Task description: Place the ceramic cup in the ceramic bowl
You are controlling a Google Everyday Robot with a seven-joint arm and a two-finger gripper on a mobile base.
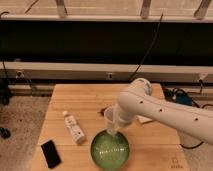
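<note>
- Pale, tapered ceramic cup point(109, 117) gripped in the gripper point(115, 128), directly above the far rim of the glossy green ceramic bowl point(110, 152)
- Dark red object and white block on the wooden table point(80, 97) beyond the gripper; white bottle point(73, 127) and black phone point(50, 153) well apart, picture-left

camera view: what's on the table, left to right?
black flat device → white bottle → dark red object → ceramic bowl → white block. The end effector holds the ceramic cup over the bowl's rim, so those two are left unordered.

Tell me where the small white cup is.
The small white ceramic cup hangs mid-view in the tool, over the far rim of the round green ceramic bowl.
</note>
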